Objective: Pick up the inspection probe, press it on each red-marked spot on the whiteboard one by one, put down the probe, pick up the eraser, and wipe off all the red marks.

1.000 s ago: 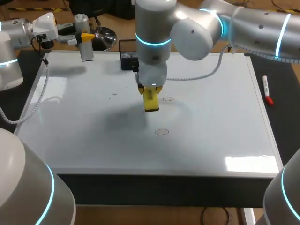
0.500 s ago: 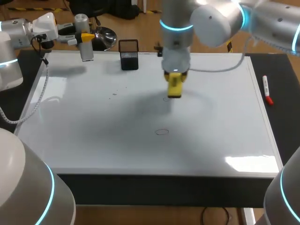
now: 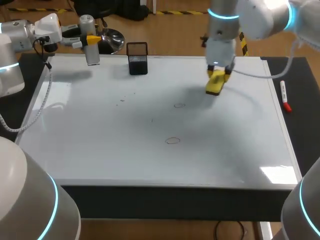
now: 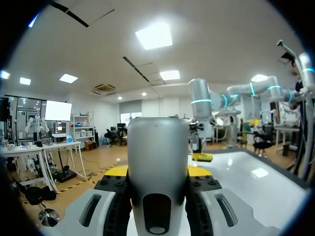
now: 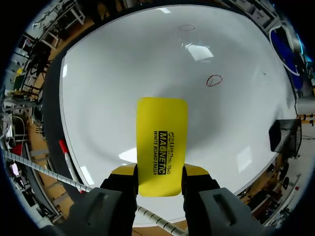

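Eraser (image 3: 215, 86) position has changed: within the last second my right hand (image 3: 218, 76), clamped on it, carried it from the middle of the whiteboard (image 3: 100, 140) toward its far right corner. The red mark (image 3: 179, 105) near the centre and the red mark (image 3: 172, 141) nearer the front edge are both unwiped, so I judge wiping incomplete. My left hand (image 3: 90, 39) stays clamped on the inspection probe (image 3: 92, 55) at the far left corner.

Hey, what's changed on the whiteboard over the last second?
The right tool, shut on the eraser, moved from the middle of the board toward its far right, away from the two red marks, which remain unwiped. Nothing was taken or let go. The left tool stayed at the far left corner with the probe; holder and marker didn't move.
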Controlling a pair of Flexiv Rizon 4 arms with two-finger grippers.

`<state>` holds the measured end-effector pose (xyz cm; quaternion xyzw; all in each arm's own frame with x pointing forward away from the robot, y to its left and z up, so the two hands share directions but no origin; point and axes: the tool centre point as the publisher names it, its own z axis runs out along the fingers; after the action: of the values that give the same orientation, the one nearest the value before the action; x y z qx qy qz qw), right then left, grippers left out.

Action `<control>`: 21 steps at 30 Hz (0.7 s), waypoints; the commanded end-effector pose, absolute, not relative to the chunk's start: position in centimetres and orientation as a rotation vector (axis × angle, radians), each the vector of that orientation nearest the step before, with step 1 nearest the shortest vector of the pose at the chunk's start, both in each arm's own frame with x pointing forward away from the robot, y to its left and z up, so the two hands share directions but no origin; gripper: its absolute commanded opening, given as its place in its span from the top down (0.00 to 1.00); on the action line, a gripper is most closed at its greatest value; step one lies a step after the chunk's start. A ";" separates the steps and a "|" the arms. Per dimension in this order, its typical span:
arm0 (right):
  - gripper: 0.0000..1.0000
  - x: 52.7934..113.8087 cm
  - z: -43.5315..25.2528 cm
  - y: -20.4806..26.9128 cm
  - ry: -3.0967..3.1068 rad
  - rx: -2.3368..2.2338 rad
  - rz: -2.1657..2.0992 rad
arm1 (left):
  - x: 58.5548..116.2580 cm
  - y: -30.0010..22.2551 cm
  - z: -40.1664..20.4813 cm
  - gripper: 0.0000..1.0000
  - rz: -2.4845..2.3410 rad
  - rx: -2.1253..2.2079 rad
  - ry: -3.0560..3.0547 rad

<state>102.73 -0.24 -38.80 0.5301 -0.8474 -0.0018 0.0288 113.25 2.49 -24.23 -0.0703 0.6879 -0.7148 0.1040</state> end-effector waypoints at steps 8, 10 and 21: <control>1.00 103.8 -38.0 -7.4 -2.715 1.521 -0.038 | 113.2 2.5 -24.1 1.00 -2.106 -0.207 2.029; 1.00 103.9 -38.1 -8.0 -2.717 1.511 -0.038 | 113.2 2.5 -24.1 1.00 -2.106 -0.207 2.029; 1.00 104.6 -37.7 -10.2 -2.725 1.483 -0.028 | 113.2 2.5 -24.1 1.00 -2.106 -0.207 2.029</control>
<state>104.55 -9.95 -38.09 0.4760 -0.8792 -0.0109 0.0186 113.25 2.49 -24.23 -0.0703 0.6879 -0.7148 0.1039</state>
